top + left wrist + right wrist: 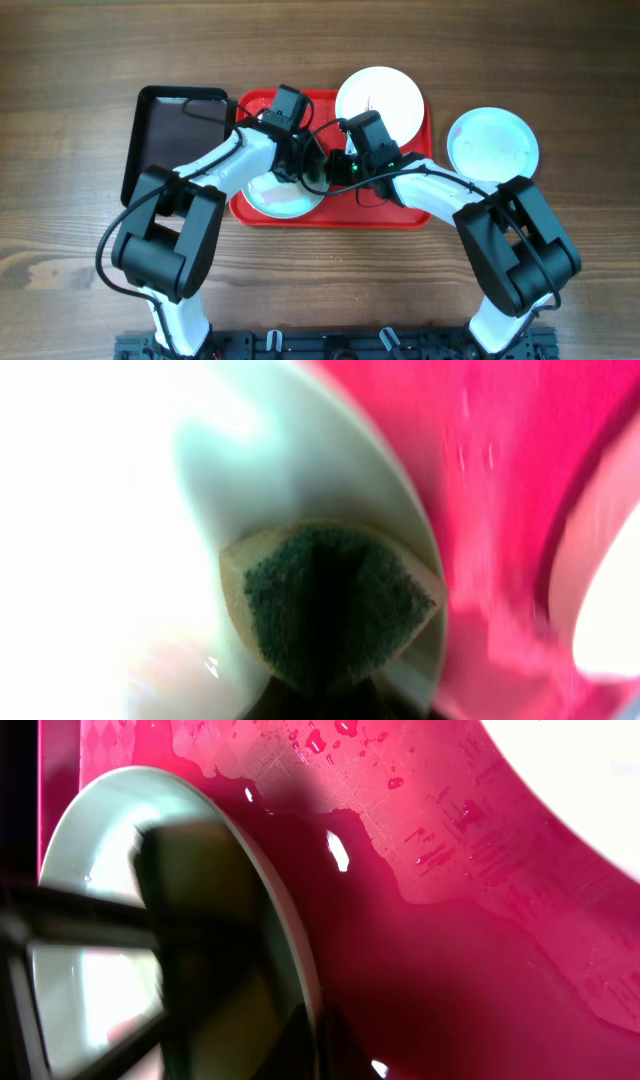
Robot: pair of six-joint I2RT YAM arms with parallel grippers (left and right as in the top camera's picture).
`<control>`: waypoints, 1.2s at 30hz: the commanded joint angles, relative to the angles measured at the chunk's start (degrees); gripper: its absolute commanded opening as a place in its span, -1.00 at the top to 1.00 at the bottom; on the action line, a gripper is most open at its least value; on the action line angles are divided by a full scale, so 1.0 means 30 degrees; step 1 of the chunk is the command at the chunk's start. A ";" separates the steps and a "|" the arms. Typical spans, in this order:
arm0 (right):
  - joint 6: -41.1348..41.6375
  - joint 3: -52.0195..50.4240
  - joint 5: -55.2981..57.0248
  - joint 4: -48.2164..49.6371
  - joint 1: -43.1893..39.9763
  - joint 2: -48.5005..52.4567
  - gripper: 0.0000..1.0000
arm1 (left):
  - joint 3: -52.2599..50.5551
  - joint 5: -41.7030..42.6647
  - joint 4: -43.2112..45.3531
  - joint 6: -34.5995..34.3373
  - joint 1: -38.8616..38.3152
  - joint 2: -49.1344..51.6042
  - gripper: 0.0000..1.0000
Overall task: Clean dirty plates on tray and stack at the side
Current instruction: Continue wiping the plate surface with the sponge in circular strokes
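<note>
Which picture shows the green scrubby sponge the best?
The left wrist view. The sponge fills the middle, folded, green side showing, against the pale plate. From overhead, the arms hide it. The right wrist view shows it only dark and blurred, with the plate and the wet red tray.

The left arm (215, 165) and right arm (440, 185) are each built of white tubular links joined by bulky black housings. Thin black cables (100, 258) are looped alongside. The left end effector (300, 172) and right end effector (338, 168) are black, with what may be a green light glowing between them.
</note>
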 commanded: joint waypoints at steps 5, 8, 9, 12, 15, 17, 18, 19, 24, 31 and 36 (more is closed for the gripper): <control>0.0087 0.0109 0.0029 -0.0240 0.0029 0.0444 0.91 | -0.1056 -0.4896 -0.1326 -0.0816 0.1457 0.1537 0.92; 0.0087 0.0109 0.0029 -0.0248 0.0029 0.0444 0.91 | -0.1056 -0.5348 -0.2004 -0.0809 0.1749 0.1537 0.92; 0.0087 0.0109 0.0022 -0.0248 0.0029 0.0444 0.91 | -0.1056 -0.5530 -0.2280 -0.0809 0.1865 0.1537 0.92; 0.0080 0.0109 0.0029 -0.0240 0.0029 0.0444 0.91 | -0.1056 -0.6200 -0.3279 -0.0801 0.2135 0.1537 0.92; 0.0029 0.0109 0.0022 -0.0240 0.0029 0.0444 0.91 | -0.1056 -0.7329 -0.4488 -0.0058 0.2178 0.1537 0.92; 0.0029 0.0109 0.0022 -0.0240 0.0029 0.0444 0.91 | -0.1056 -0.7584 -0.5260 0.1319 0.2062 0.1537 0.92; 0.0036 0.0109 0.0022 -0.0233 0.0029 0.0444 0.91 | -0.1056 -0.7577 -0.5617 0.1902 0.1974 0.1537 0.92; 0.0036 0.0109 0.0022 -0.0233 0.0029 0.0444 0.92 | -0.1056 -0.7577 -0.5887 0.2200 0.1902 0.1537 0.92; 0.0029 0.0109 0.0022 -0.0197 0.0029 0.0444 0.91 | -0.1056 -0.7497 -0.7344 0.4517 0.0860 0.1537 0.92; 0.0029 0.0109 0.0029 -0.0182 0.0029 0.0452 0.91 | -0.1056 -0.4969 -0.7468 0.8772 -0.0590 0.1537 0.92; 0.0029 0.0109 0.0022 -0.0189 0.0029 0.0444 0.91 | -0.1056 -0.4597 -0.7227 1.0834 -0.1443 0.1537 0.92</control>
